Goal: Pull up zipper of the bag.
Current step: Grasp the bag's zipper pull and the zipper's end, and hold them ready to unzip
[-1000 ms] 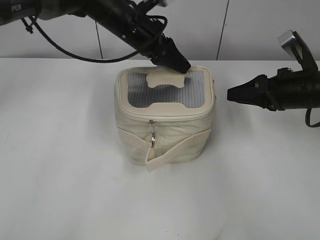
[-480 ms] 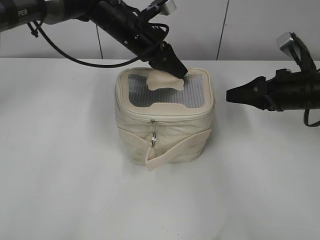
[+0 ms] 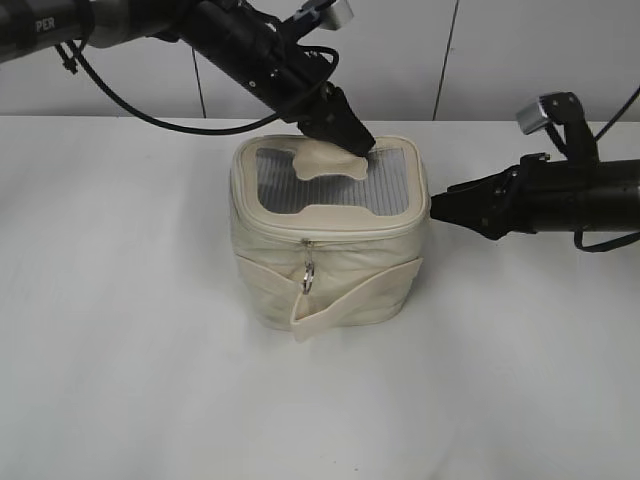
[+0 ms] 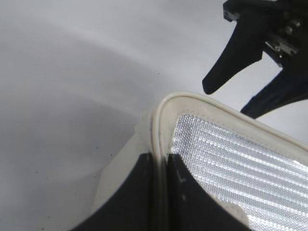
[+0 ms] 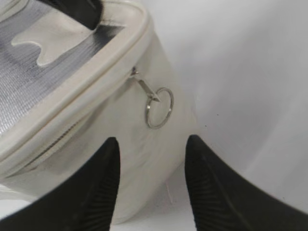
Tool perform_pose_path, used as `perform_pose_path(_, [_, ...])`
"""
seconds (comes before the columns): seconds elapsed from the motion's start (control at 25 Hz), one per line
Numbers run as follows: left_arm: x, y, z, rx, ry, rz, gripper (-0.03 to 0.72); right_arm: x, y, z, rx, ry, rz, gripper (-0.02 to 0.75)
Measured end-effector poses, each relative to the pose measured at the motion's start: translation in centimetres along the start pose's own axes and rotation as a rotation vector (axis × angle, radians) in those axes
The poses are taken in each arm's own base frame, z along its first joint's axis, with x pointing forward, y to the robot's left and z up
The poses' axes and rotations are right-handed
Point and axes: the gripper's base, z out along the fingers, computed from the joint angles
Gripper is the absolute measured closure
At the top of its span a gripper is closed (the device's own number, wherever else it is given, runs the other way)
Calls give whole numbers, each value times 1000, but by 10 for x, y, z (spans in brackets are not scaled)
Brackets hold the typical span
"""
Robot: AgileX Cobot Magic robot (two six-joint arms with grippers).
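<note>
Standing mid-table, the bag (image 3: 330, 240) has its zipper (image 5: 82, 118) ring pull (image 5: 159, 108) untouched, its rear rim nipped by the left gripper (image 3: 358, 143), while the right gripper (image 3: 440, 208), fingers wide, has advanced near, suggesting imminent grasp.

Bag (image 5: 96, 110) cut off at left edge in right wrist view; zipper (image 3: 330, 232) rear run hidden.

You see a plain white table (image 3: 140, 380) filling the lower part of the exterior view, matte and evenly lit. Behind its far edge stands a pale grey wall (image 3: 500, 60) of flat panels, split by thin dark vertical seams. Both wrist views show you the same white tabletop.
</note>
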Motion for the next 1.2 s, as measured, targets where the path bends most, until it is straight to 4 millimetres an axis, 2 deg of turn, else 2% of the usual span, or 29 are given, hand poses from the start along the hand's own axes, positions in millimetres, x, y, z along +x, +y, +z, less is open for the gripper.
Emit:
perform_pose_path(0.2, [0, 0, 0, -3, -1, 0, 641, 5, 9, 15, -7, 24, -129, 377])
perform_pose_path(0.52, [0, 0, 0, -3, -1, -4, 641, 14, 2, 28, -16, 49, -127, 377])
perform_pose_path(0.92, [1, 3, -3, -13, -5, -12, 645, -6, 9, 48, 41, 78, -224, 377])
perform_pose_path(1.2, [1, 3, -4, -16, -6, -11, 646, -19, 7, 53, 77, 72, -243, 394])
